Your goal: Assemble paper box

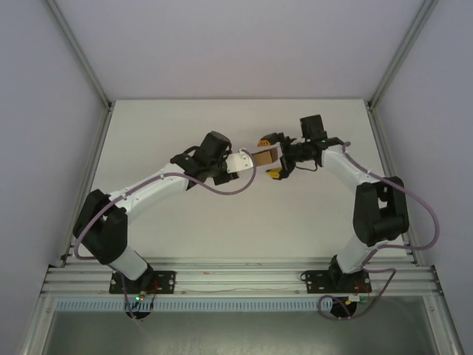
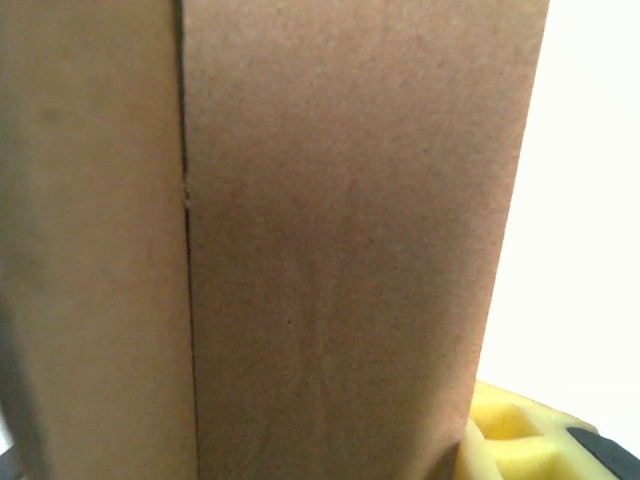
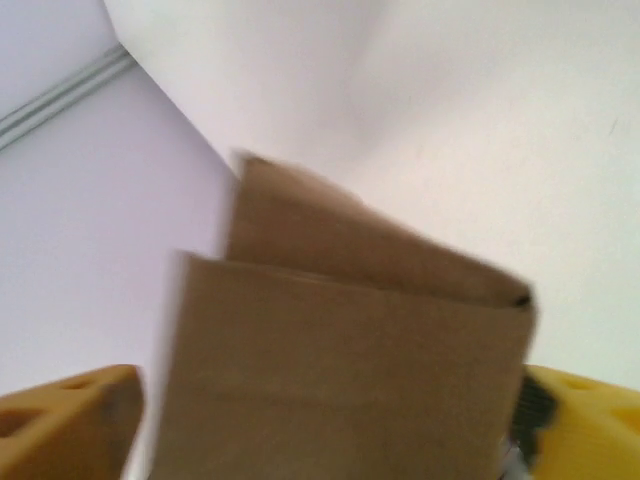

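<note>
Nearest, at the bench (image 1: 222,222) edge: an aluminium rail (image 1: 236,275) carrying both bases. From there, left arm (image 1: 148,185) angled up and inward, right arm (image 1: 351,174) folded back toward the middle, a purple cable (image 1: 414,214) looped along each.

Meeting near mid-bench, wrist facing wrist, with the paper box (image 1: 267,155) between. Plain brown cardboard, small and oblong, one end at the left end effector (image 1: 253,159), the other inside the right end effector (image 1: 270,157). Lifted off the bench.

Left end effector: clenched on the paper box. From the left wrist, paper box (image 2: 340,230) right up against the lens, a vertical seam (image 2: 187,250) between two panels, one yellow finger (image 2: 515,440) touching the lower right edge.

Right end effector: yellow fingers (image 1: 264,140) spread wide, one on each side of the box end. From the right wrist, blurred: folded panels of the paper box (image 3: 350,370) taking up nearly the whole gap, one finger (image 3: 65,420) just beside the left edge, the other (image 3: 590,420) against the right edge. Merely straddling, not gripping.

Beyond, bare white bench up to the far edge, then pale walls (image 1: 236,44) and metal corner posts (image 1: 80,52).
</note>
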Motion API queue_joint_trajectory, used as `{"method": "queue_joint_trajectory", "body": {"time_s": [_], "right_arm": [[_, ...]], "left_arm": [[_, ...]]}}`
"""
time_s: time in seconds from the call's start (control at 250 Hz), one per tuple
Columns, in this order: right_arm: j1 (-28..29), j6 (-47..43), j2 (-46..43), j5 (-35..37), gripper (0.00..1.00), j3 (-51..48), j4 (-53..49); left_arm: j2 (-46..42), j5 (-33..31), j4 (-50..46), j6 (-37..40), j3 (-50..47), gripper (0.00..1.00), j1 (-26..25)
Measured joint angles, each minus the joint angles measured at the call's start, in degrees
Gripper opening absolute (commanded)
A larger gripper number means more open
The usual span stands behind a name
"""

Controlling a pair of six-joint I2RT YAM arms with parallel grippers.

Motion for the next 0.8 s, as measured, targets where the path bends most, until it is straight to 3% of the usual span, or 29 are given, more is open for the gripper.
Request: {"method": "queue_joint_trajectory", "body": {"time_s": [0.216,0.34,0.412,0.592,0.799], "right_arm": [[-3.21,-23.63,-12.39,26.8,1.0,-1.81,-0.57],[-3.89,-36.85,-23.47,34.05,1.0,-10.58,8.04],[-4.17,-46.01,-26.62,32.65,0.92,-14.29,10.58],[-3.19,-71.38,-25.68,20.52,0.88,-14.12,5.38],[-0.5,-88.26,-18.69,14.53,0.74,-7.96,-5.25]], "left_arm": [[0.0,2.43,-7.02,2.01,0.04,0.35,0.0],[0.96,4.76,-11.67,2.71,1.22,0.35,0.15],[3.19,6.08,-14.01,2.78,3.28,0.36,0.37],[10.91,7.45,-20.31,2.75,9.68,0.37,0.92],[15.23,7.87,-26.25,2.91,14.64,0.38,1.18]]}}
